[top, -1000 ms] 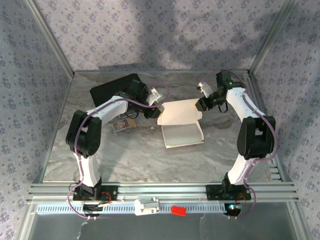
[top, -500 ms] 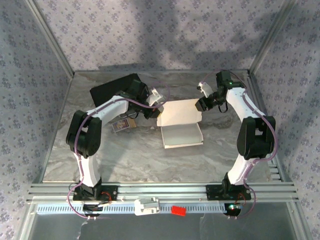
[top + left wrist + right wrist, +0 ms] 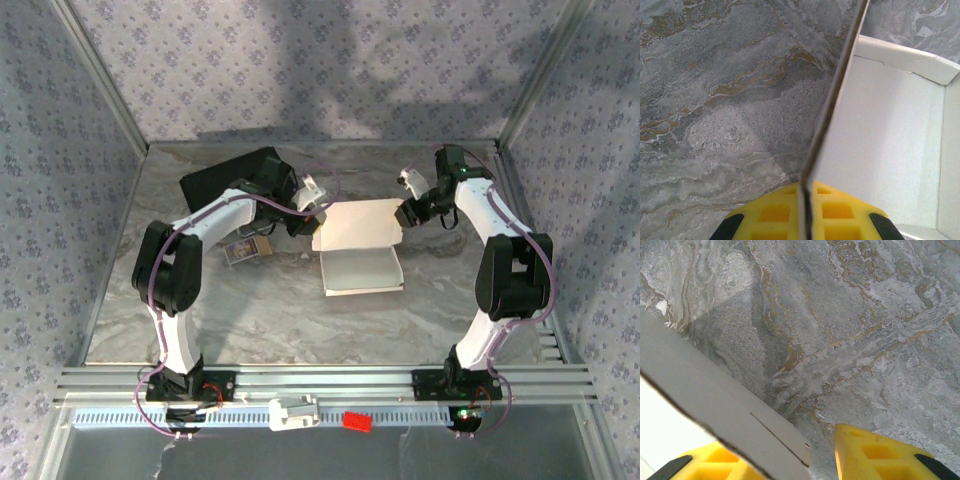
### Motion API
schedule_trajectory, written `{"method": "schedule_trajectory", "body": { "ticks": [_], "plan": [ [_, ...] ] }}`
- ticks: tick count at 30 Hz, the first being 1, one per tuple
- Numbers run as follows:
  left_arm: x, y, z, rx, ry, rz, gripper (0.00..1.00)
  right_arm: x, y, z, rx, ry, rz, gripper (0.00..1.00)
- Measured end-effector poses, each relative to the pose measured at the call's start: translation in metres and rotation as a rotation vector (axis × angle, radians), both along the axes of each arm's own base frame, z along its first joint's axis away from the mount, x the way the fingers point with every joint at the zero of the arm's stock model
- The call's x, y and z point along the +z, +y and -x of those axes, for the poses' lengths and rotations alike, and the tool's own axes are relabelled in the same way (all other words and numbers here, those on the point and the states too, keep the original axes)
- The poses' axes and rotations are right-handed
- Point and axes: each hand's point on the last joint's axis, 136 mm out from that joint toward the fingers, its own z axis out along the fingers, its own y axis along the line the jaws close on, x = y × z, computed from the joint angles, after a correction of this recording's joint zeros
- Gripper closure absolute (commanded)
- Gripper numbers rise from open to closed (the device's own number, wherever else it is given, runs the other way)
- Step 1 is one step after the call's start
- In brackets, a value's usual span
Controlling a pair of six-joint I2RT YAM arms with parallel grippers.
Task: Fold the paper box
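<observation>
Right now I have my left gripper (image 3: 805, 210) pinched tight on the raised lid edge of the paper box (image 3: 360, 250), mid-table (image 3: 250, 320); my right gripper (image 3: 807, 455) stands partly spread at the lid's other end.

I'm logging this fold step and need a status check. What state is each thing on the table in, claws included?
paper box: partly folded, tray walls up, lid panel raised and open.
left claw: shut on the thin edge of a box panel.
right claw: open, a box flap between its fingers, not clamped.
black case: lying flat at the back left.
small card: lying flat by the left arm.
</observation>
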Motion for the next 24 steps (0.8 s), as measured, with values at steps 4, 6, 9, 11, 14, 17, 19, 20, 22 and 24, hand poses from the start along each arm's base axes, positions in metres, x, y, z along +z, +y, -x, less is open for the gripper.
{"method": "schedule_trajectory", "body": {
  "ticks": [4, 6, 9, 11, 14, 17, 19, 20, 22, 24],
  "plan": [
    [0.0, 0.002, -0.002, 0.004, -0.002, -0.002, 0.95, -0.004, 0.001, 0.0, 0.01, 0.005, 0.003, 0.66],
    [0.0, 0.002, -0.002, 0.007, -0.003, -0.003, 0.95, -0.006, 0.002, 0.001, 0.017, 0.01, 0.005, 0.67],
    [0.0, 0.003, -0.004, 0.013, -0.006, -0.007, 0.95, -0.008, 0.005, 0.002, 0.029, 0.017, 0.008, 0.73],
    [0.0, 0.004, -0.005, 0.017, -0.007, -0.01, 0.95, -0.008, 0.008, 0.004, 0.039, 0.016, 0.01, 0.79],
    [0.0, 0.006, -0.007, 0.036, -0.004, -0.016, 0.95, -0.008, 0.01, 0.004, 0.042, 0.017, 0.014, 0.89],
    [-0.001, 0.008, -0.013, 0.076, -0.005, -0.029, 0.95, -0.005, 0.014, 0.001, 0.041, 0.014, 0.012, 1.0],
    [0.002, 0.009, -0.02, 0.118, -0.014, -0.042, 0.99, -0.003, 0.015, -0.001, 0.032, 0.011, 0.014, 1.0],
    [0.003, 0.01, -0.023, 0.141, -0.02, -0.049, 1.0, -0.001, 0.016, -0.003, 0.022, 0.012, 0.01, 1.0],
    [0.007, 0.01, -0.031, 0.196, -0.029, -0.068, 1.0, 0.004, 0.018, -0.008, -0.004, 0.011, 0.001, 1.0],
    [0.013, 0.01, -0.038, 0.254, -0.036, -0.082, 1.0, 0.008, 0.02, -0.013, -0.033, 0.01, 0.003, 1.0]
  ]
}}
